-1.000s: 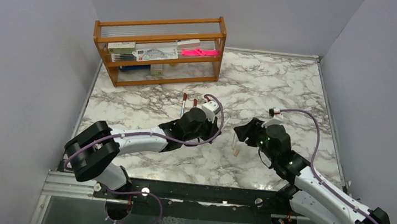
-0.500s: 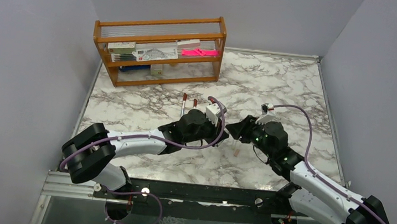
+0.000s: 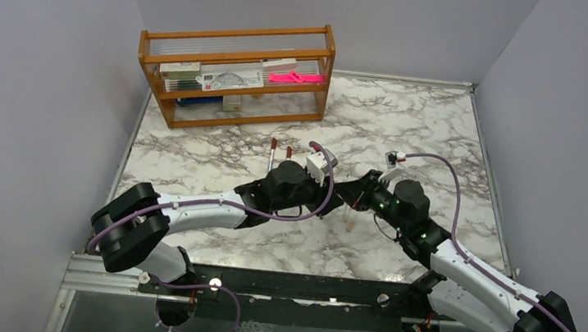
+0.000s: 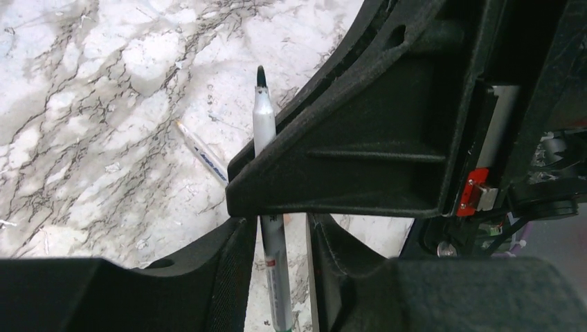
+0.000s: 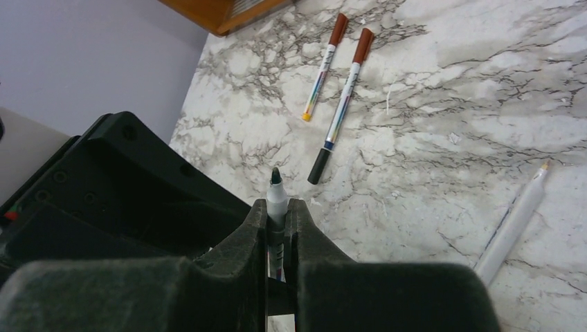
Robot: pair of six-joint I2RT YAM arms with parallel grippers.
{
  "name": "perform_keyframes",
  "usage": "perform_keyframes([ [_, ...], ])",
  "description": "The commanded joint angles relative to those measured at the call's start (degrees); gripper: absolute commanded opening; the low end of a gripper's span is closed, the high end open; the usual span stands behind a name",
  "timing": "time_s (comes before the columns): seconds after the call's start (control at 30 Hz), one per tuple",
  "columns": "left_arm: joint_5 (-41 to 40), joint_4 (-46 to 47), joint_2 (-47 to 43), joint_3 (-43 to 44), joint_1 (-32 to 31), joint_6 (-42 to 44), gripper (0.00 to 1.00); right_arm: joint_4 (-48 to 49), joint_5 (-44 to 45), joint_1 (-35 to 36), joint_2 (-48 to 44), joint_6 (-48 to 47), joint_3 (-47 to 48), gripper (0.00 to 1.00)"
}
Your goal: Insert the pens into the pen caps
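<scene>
The right gripper [image 5: 277, 211] was clamped on a pen [image 5: 276, 190], with the dark tip sticking out past its fingers. The left gripper [image 4: 277, 232] was close against it with jaws apart. The pen's barrel ran between them, and marble showed beside it. On the table [image 5: 450, 104] beyond lay two capped pens [image 5: 346, 97] side by side, their caps red-brown, and a white pen [image 5: 516, 220] lay well apart from them.

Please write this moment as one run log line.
right end effector: shut on pen | left end effector: open around pen | pen: tip uncapped
</scene>
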Motion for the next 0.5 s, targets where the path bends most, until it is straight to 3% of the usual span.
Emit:
perform_keyframes([
  [0.0, 0.80, 2.58, 0.49, 2.12, -0.31, 0.54, 0.34, 3.09, -3.24, 0.05, -1.61, 1.41, -0.30, 0.02],
  [0.2, -0.37, 2.91, 1.43, 2.38, -0.31, 0.09, 0.18, 2.03, -4.63, 0.06, -3.42, 2.15, -0.67, 0.02],
  [0.27, -0.12, 3.10, 2.12, 2.46, -0.31, 0.00, 0.00, 1.99, -4.86, 0.05, -4.15, 2.46, -0.98, 0.02],
  [0.37, -0.94, 3.37, 2.63, 2.11, -0.24, -0.75, 0.00, 1.65, -4.62, 0.06, -5.21, 2.05, -1.14, 0.03],
  [0.47, -2.92, 3.57, 0.60, -0.07, 1.40, -3.94, 0.00, -1.12, -2.34, 0.08, -6.05, -0.68, -0.12, 0.30],
])
